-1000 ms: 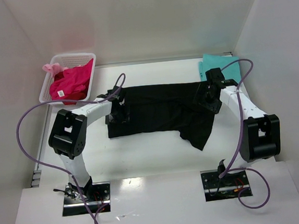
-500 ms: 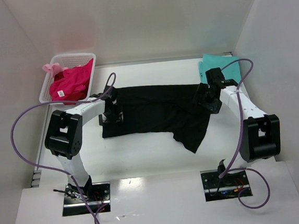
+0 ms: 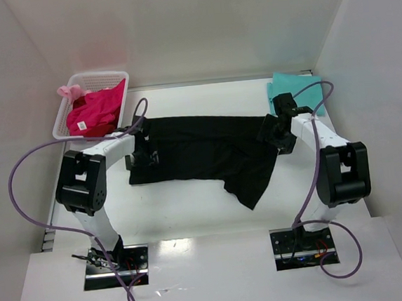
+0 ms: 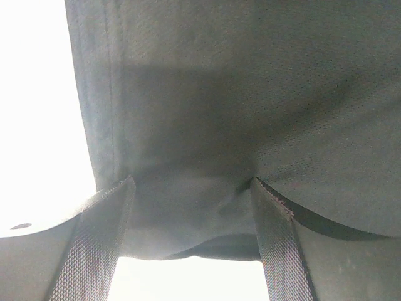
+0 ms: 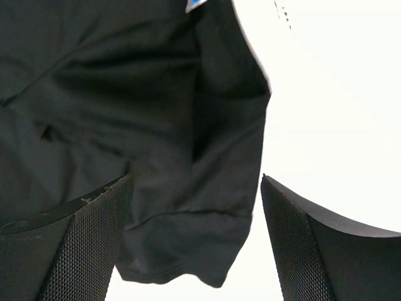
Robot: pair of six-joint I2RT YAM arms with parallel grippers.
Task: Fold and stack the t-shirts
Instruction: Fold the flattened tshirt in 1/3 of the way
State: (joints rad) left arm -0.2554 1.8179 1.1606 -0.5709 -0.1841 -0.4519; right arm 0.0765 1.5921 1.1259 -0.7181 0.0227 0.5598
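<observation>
A black t-shirt [image 3: 201,150] lies spread across the middle of the table, one corner trailing toward the front [image 3: 250,188]. My left gripper [image 3: 143,155] sits low on its left end, jaws wide apart; in the left wrist view the black cloth [image 4: 219,113] fills the space between the fingers [image 4: 103,244]. My right gripper [image 3: 270,132] is over the shirt's right end, open, with a sleeve [image 5: 188,238] lying between its fingers [image 5: 313,251]. A teal t-shirt [image 3: 300,91] lies flat at the back right. A magenta-pink t-shirt [image 3: 97,110] with a white tag is heaped in the basket.
The white lattice basket [image 3: 103,76] stands at the back left corner. White walls enclose the table on the left, back and right. Purple cables loop from both arms, the left one [image 3: 18,187] swinging out wide.
Both grippers have shifted to the left, the left one farther, and the black t-shirt has slid left with them. Both jaws have stayed open.
</observation>
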